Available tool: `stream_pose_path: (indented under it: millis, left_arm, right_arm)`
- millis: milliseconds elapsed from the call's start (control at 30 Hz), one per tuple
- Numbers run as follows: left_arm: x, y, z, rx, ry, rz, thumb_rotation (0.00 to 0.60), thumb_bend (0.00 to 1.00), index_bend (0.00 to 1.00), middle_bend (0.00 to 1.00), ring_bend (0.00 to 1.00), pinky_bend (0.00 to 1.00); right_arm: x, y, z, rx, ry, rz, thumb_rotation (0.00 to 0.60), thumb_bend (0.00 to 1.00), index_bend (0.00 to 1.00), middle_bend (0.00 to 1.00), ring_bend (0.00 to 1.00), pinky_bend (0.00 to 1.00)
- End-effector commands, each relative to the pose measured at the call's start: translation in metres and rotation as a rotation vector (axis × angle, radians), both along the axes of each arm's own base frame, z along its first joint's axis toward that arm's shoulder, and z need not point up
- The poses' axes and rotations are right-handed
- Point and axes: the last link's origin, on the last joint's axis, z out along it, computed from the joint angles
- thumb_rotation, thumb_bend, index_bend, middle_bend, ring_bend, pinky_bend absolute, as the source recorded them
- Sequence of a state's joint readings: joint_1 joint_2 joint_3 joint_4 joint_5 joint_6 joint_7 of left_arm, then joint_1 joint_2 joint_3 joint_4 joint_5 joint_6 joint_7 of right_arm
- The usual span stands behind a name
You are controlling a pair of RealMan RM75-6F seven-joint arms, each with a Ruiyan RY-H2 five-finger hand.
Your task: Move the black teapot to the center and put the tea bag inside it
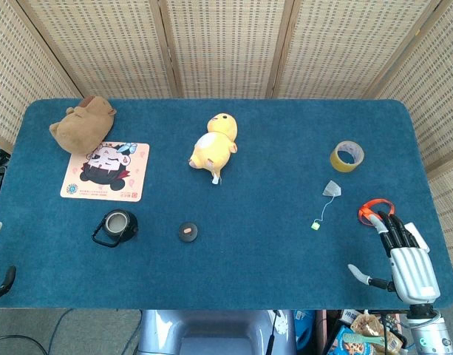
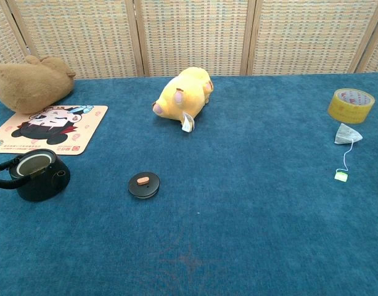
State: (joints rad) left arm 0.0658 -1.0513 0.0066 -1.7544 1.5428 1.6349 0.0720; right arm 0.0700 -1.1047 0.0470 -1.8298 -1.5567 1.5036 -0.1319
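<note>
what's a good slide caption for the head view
Lidless black teapot and tea bag lie far apart on blue table; right robot hand open.

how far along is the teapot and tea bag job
Done: only the lid is off, lying beside the black teapot. In hand: nothing; the right hand rests open near the table edge. Left: teapot sits at the left, not center; tea bag lies by the tape roll.
</note>
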Motion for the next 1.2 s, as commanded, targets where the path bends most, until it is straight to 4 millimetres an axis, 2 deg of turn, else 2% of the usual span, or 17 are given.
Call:
stream_pose_path:
  millis: [33,1200]
  left_arm:
    - [0.0001,0.0001,-0.0008,-0.004,-0.001,-0.001,0.600,0.43,0.00,0.00,0.00,0.00]
    - [0.0028,0.0038,-0.0012,-0.015,0.008,-0.005,0.600,0.43,0.00,0.00,0.00,0.00]
  right_arm:
    - [-0.0001,0.0004,-0.0001,0.001,0.000,-0.001,0.234,0.35,0.07,0.12,0.02,0.24]
    - [-0.0027,0.0003,0.0014,-0.004,-0.002,-0.005,0.243,0.35,0.07,0.12,0.02,0.24]
